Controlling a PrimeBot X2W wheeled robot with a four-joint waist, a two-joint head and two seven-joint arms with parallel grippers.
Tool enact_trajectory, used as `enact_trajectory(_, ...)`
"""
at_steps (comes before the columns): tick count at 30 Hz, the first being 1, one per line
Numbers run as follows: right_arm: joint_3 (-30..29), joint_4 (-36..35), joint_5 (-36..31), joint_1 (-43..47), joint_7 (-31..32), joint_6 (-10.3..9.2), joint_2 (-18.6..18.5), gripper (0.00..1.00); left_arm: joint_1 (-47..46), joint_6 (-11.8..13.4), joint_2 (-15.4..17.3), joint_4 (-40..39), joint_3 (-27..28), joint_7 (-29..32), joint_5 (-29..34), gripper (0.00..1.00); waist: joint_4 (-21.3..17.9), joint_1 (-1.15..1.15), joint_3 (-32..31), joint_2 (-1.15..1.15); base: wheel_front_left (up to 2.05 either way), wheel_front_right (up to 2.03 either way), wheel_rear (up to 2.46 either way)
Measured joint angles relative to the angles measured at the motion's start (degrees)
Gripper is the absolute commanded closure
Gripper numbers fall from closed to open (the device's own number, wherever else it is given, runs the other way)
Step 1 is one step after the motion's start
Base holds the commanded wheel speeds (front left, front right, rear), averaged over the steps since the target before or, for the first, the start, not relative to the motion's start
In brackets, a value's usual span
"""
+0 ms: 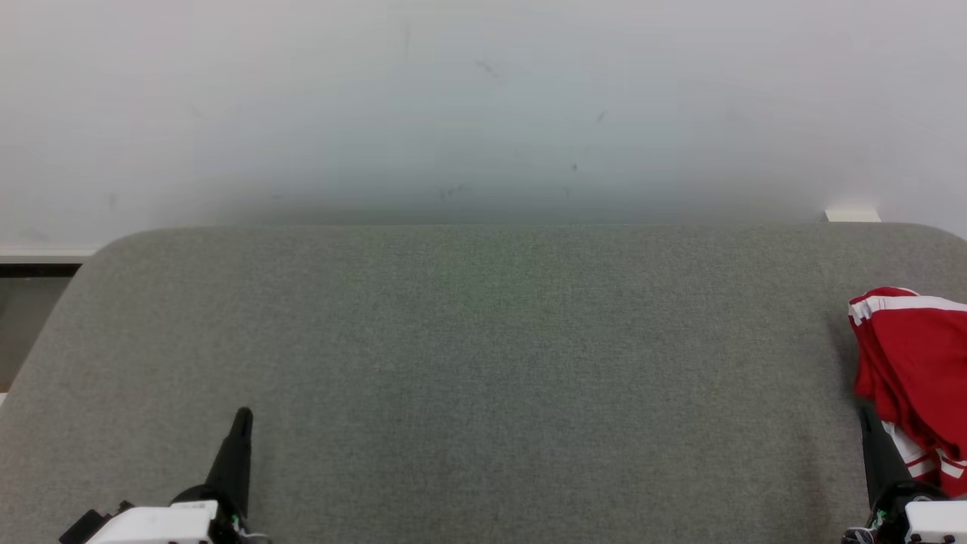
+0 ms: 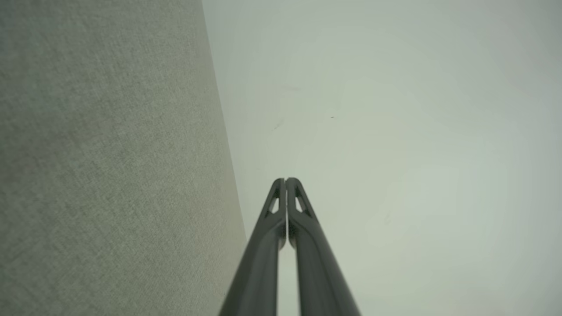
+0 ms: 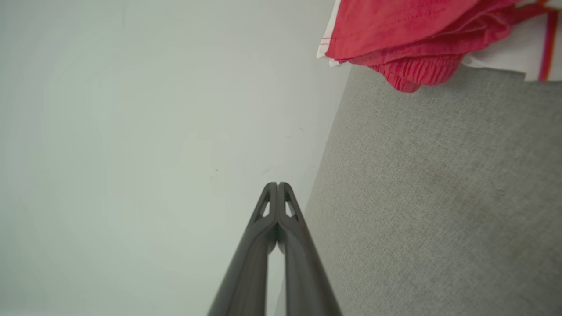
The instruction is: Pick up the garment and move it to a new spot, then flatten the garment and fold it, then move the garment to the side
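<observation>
The garment (image 1: 914,370) is red with white stripes and lies folded at the right edge of the grey felt table (image 1: 483,363); it also hangs into the top of the right wrist view (image 3: 408,35). My right gripper (image 1: 866,414) sits at the lower right, just left of the garment's near end, fingers pressed together with nothing between them (image 3: 278,184). My left gripper (image 1: 243,414) rests at the lower left over bare table, far from the garment, its tips touching and empty (image 2: 285,180).
A pale wall (image 1: 483,106) rises behind the table's far edge. A small white block (image 1: 852,215) sits at the far right of that edge. A dark gap (image 1: 30,302) runs beside the table's left corner.
</observation>
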Motion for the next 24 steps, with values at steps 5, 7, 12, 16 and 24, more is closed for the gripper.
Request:
enact_trajectory(5, -0.1, -0.1, 2.0, -0.3, 0.5, 0.00, 0.1, 1.00, -0.2, -0.1, 0.0, 0.0, 0.5, 0.4, -2.0, 1.00, 0.1, 0.00, 0.1, 0.00, 0.00, 0.00, 0.00)
enact_trajectory(7, -0.2, -0.1, 2.6, -0.5, 0.8, 0.00, 0.1, 1.00, -0.4, -0.3, 0.1, -0.1, 0.6, 0.7, -2.7, 1.00, 0.1, 0.00, 0.2, 0.00, 0.00, 0.00, 0.00)
enact_trajectory(12, -0.3, -0.1, 4.3, -0.8, 1.0, 0.00, 0.1, 1.00, -0.6, -0.5, 0.1, -0.1, 0.9, 0.9, -4.0, 1.00, 0.2, 0.00, 0.3, 0.00, 0.00, 0.00, 0.00)
enact_trajectory(16, -0.3, -0.1, 4.3, -0.8, 1.0, 0.00, 0.1, 1.00, -0.7, -0.5, 0.1, -0.1, 1.0, 1.0, -4.0, 1.00, 0.2, 0.00, 0.3, 0.00, 0.00, 0.00, 0.00)
enact_trajectory(24, -0.3, -0.1, 4.3, -0.8, 1.0, 0.00, 0.1, 1.00, -0.7, -0.5, 0.1, -0.1, 1.0, 1.1, -4.0, 1.00, 0.2, 0.00, 0.3, 0.00, 0.00, 0.00, 0.00)
